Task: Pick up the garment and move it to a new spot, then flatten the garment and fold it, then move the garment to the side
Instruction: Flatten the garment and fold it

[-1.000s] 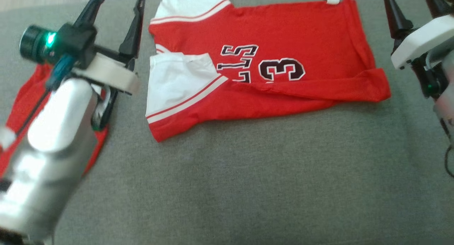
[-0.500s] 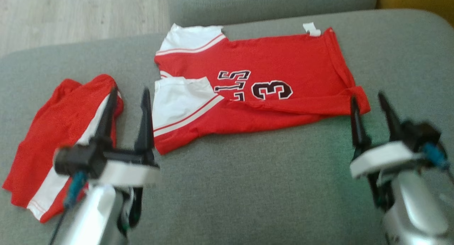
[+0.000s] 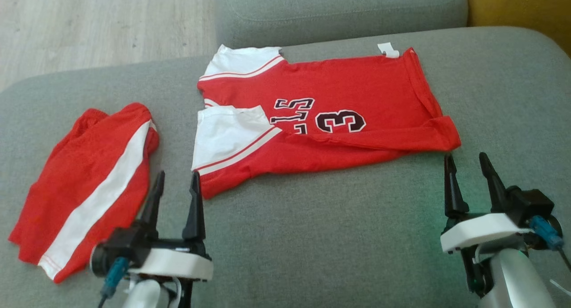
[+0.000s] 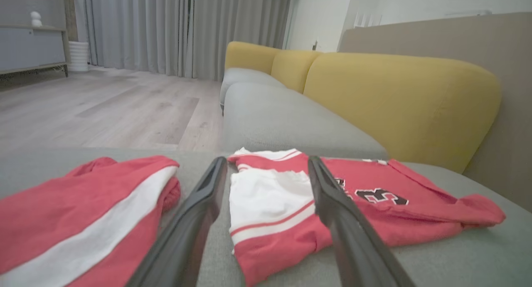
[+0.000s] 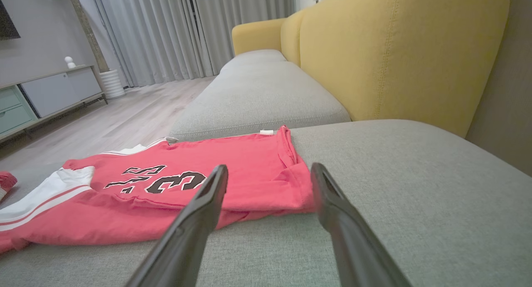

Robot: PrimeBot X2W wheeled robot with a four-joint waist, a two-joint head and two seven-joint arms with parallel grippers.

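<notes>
Folded jersey [image 3: 330,120] on grey sofa seat [image 3: 312,236], both grippers empty.
Red-and-white, number side up, mid-cushion. Left gripper [image 3: 177,176] just short of the sleeve end, right gripper [image 3: 465,158] just short of the hem corner; fingers spread wide, touching nothing. Red shorts [image 3: 89,183] lie apart, left.

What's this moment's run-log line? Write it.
jersey: folded on sofa seat | shorts: to its left | left gripper: open, empty | right gripper: open, empty
</notes>
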